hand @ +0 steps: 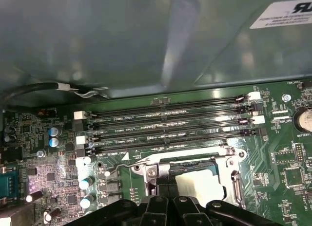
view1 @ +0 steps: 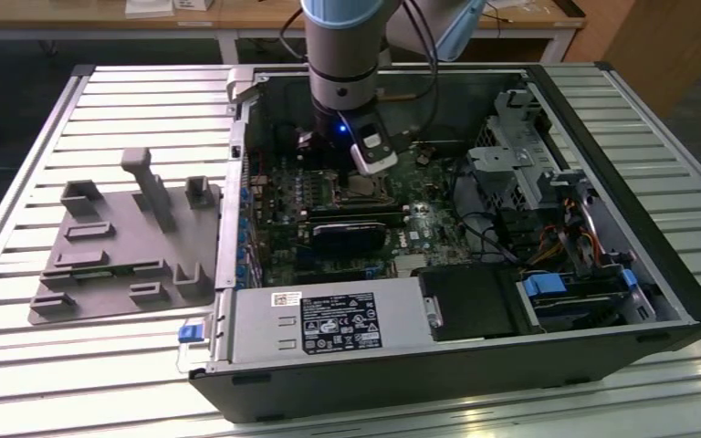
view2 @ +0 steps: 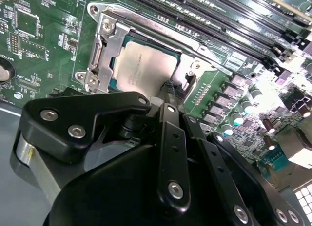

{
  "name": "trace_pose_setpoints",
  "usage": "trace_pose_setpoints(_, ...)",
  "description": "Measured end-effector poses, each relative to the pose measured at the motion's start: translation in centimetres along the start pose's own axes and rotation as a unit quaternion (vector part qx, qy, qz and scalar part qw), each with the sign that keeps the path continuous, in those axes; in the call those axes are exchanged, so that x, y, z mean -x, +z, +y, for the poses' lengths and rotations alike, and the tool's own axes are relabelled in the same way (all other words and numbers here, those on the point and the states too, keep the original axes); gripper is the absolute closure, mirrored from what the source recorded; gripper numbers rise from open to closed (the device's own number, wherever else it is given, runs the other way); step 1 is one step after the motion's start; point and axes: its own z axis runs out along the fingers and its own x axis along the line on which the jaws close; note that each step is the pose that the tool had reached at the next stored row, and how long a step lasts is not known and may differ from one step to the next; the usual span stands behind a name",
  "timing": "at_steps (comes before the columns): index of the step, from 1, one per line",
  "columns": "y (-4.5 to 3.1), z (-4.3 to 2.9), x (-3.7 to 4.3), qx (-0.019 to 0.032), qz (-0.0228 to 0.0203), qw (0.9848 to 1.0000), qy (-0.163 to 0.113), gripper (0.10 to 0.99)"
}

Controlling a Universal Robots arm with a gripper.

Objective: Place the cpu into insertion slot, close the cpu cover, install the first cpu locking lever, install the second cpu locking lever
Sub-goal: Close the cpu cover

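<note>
Claw (view2: 171,92) poised by cpu (view2: 144,70) seated in insertion slot (hand: 187,166)

Arm (view1: 346,55) reaching straight down, wrist vertical, gripper (view1: 375,162) held low. In the second wrist view its black fingers (view2: 170,114) look pressed together.

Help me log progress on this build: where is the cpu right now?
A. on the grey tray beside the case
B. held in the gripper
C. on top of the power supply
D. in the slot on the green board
D: in the second wrist view the cpu lies flat in the slot on the green board, with the silvery cover framing it.
</note>
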Motion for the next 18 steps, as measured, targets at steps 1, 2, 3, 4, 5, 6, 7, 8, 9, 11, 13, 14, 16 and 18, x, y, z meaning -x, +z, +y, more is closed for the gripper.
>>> trace_pose_setpoints(1, 0.00, 0.00, 0.04, 0.0001, 0.0000, 1.0000, 0.000, 0.984)
trace_pose_setpoints(2, 0.01, 0.00, 0.05, 0.0001, 0.0000, 1.0000, 0.000, 0.984)
trace_pose_setpoints(3, 0.00, 0.00, 0.05, 0.0001, -0.0001, 1.0000, 0.000, 0.984)
trace_pose_setpoints(4, 0.01, 0.01, 0.06, 0.0001, -0.0001, 1.0000, 0.000, 0.984)
trace_pose_setpoints(5, 0.01, 0.01, 0.06, 0.0001, -0.0001, 1.0000, 0.000, 0.984)
trace_pose_setpoints(6, 0.00, 0.02, 0.07, 0.0002, -0.0001, 1.0000, 0.000, 0.984)
trace_pose_setpoints(7, -0.03, 0.02, 0.07, 0.0003, -0.0001, 1.0000, 0.000, 0.984)
trace_pose_setpoints(8, -0.07, 0.03, 0.07, 0.0006, -0.0002, 1.0000, 0.000, 0.984)
trace_pose_setpoints(9, -0.12, 0.05, 0.08, 0.0009, -0.0003, 1.0000, 0.000, 0.984)
trace_pose_setpoints(11, -0.32, 0.06, 0.07, 0.0004, -0.0001, 1.0000, 0.000, 0.984)
trace_pose_setpoints(13, -0.45, 0.08, 0.08, 0.0004, -0.0001, 1.0000, 0.000, 0.984)
trace_pose_setpoints(14, -0.46, 0.08, 0.08, 0.0004, -0.0001, 1.0000, 0.000, 0.984)
trace_pose_setpoints(16, -0.48, 0.07, 0.01, 0.0004, -0.0004, 1.0000, 0.000, 0.984)
trace_pose_setpoints(18, -0.49, 0.04, -0.18, 0.0005, -0.0016, 1.0000, 0.000, 0.984)
